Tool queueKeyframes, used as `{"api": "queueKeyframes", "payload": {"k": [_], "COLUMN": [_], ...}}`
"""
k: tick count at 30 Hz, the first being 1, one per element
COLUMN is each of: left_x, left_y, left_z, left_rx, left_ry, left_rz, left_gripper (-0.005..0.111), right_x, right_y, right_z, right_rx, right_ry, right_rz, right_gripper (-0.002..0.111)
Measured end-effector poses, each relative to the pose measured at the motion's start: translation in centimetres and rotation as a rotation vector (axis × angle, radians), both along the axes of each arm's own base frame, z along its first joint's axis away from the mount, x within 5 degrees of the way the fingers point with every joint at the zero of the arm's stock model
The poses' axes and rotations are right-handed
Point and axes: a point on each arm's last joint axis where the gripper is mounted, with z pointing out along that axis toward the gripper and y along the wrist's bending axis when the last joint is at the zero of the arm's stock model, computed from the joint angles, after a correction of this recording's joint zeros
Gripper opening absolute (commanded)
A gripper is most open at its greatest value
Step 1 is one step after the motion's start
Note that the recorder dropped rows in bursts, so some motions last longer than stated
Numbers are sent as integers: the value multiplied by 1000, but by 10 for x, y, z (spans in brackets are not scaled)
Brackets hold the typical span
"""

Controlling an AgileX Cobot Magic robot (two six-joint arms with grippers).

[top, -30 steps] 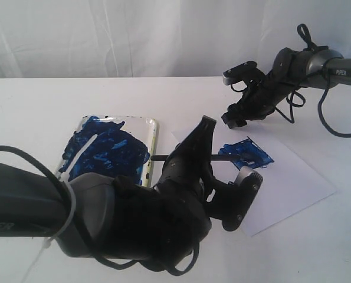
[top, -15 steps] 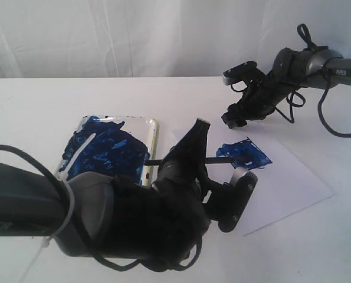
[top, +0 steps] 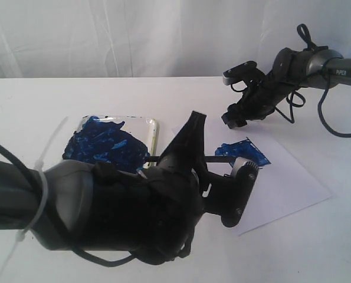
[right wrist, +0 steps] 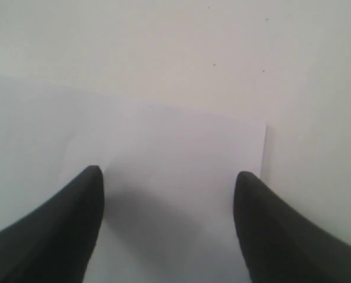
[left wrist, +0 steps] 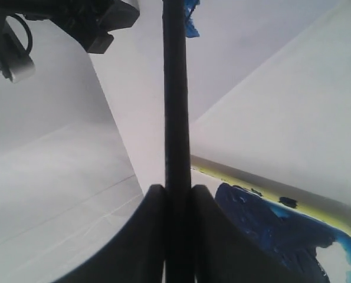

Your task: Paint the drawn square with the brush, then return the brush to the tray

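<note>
White tabletop (top: 33,100) is bearing tray (top: 154,134) and paper (top: 293,183) | left gripper (left wrist: 178,197) is pinching brush (left wrist: 176,100), tip at blue-smeared drawn square (top: 244,154) | right gripper (right wrist: 168,177) is hanging wide, empty | judging: still painting, keeping brush tip at drawn square.

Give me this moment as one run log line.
left end effector: shut on brush | brush: tip at drawn square | drawn square: smeared blue | right end effector: open, empty | tray: blue paint
</note>
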Motion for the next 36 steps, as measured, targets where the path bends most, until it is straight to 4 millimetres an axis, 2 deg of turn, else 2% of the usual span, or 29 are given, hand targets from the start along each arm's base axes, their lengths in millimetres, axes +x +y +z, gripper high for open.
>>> {"api": "queueKeyframes", "payload": {"k": [4, 11, 29, 36], "left_x": [-1, -2, 2, 0], "left_y": [0, 5, 6, 8], "left_z": [-1, -15, -12, -16], "left_rx": [-5, 58, 62, 37], "left_ry": [13, 3, -67, -11], "left_rz": [5, -11, -4, 35], "left_gripper": [0, 0, 0, 0], "right_x": [0, 0, 0, 0], "right_y": [0, 0, 0, 0], "right_z": [0, 0, 0, 0], "right_rx": [0, 0, 0, 0], "right_ry": [0, 0, 0, 0], "right_rz": [0, 0, 0, 0], "right_gripper": [60, 60, 60, 60]}}
